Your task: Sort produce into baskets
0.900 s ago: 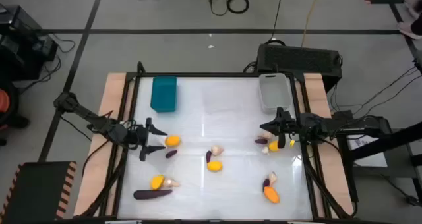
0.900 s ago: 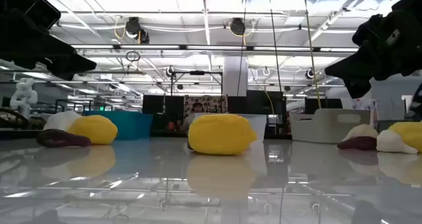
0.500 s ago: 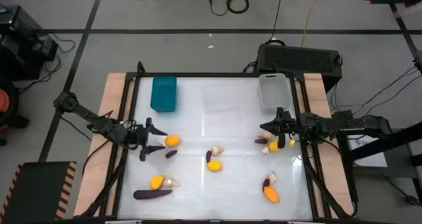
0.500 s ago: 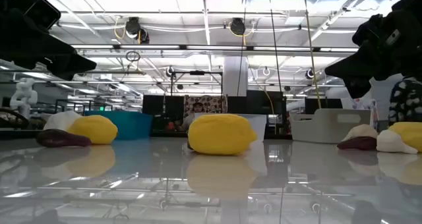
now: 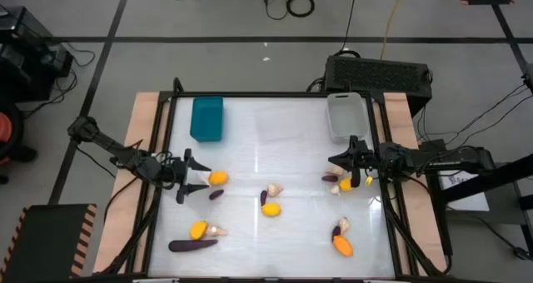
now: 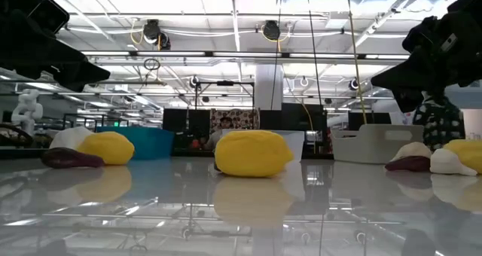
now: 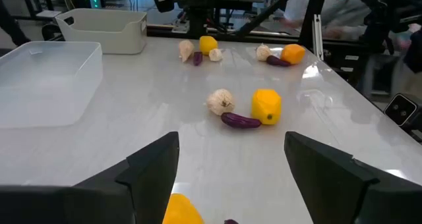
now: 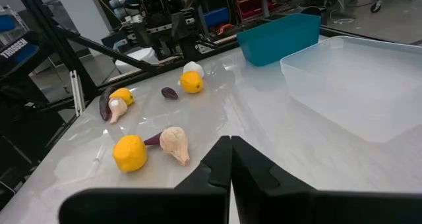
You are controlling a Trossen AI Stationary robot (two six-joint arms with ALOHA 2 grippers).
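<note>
My left gripper (image 5: 188, 179) is open and raised over the table's left part. A yellow oval (image 5: 217, 178) and a cream bulb (image 5: 198, 180) lie just ahead of its fingers, and the oval shows low between them in the left wrist view (image 7: 181, 211). My right gripper (image 5: 345, 166) is shut (image 8: 231, 155) and raised over a yellow oval (image 5: 346, 184), a cream bulb (image 5: 336, 188) and a purple piece (image 5: 331, 178). The teal bin (image 5: 206, 118), the clear tray (image 7: 39, 79) and the white-grey bin (image 5: 346, 115) stand along the far edge. A long purple piece (image 5: 192, 245) lies near the front.
More produce lies at the middle (image 5: 271, 208), the front left (image 5: 200, 230) and the front right (image 5: 342, 245). A small purple piece (image 5: 216, 195) lies by my left gripper. A black box (image 5: 379, 71) stands beyond the far right corner. A person in patterned clothing (image 6: 440, 120) stands behind the table.
Neither arm nor any produce has moved. A person in patterned clothing has come into the low view behind the table's right side.
</note>
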